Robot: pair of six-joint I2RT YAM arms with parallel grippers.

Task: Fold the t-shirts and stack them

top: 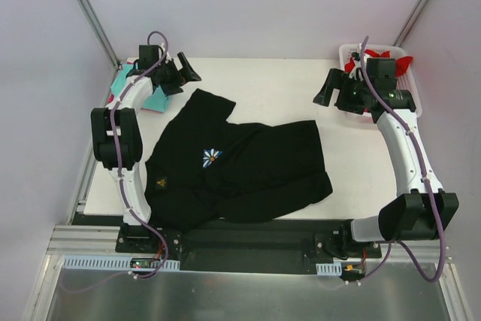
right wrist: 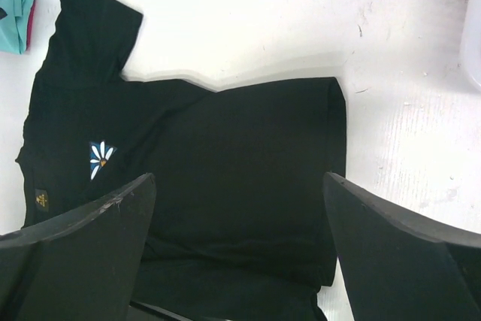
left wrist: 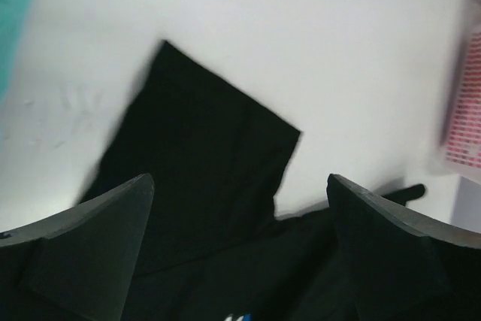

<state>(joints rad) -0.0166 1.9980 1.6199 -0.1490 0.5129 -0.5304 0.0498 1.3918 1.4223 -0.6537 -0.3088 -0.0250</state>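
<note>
The large black t-shirt [top: 240,167] with a white-and-blue flower print [top: 212,158] lies partly folded in the middle of the table, one sleeve [top: 209,104] pointing to the back left. It also shows in the left wrist view [left wrist: 203,163] and the right wrist view [right wrist: 225,155]. A teal shirt [top: 156,96] over a pink one [top: 119,83] lies at the back left. A red shirt [top: 398,64] sits in the basket. My left gripper [top: 188,70] is open and empty above the back left, beyond the sleeve. My right gripper [top: 325,92] is open and empty, raised at the back right.
A white slotted plastic basket [top: 409,99] stands at the back right corner, under my right arm. White walls with metal posts close in the table on three sides. The table's front edge runs just under the shirt's hem.
</note>
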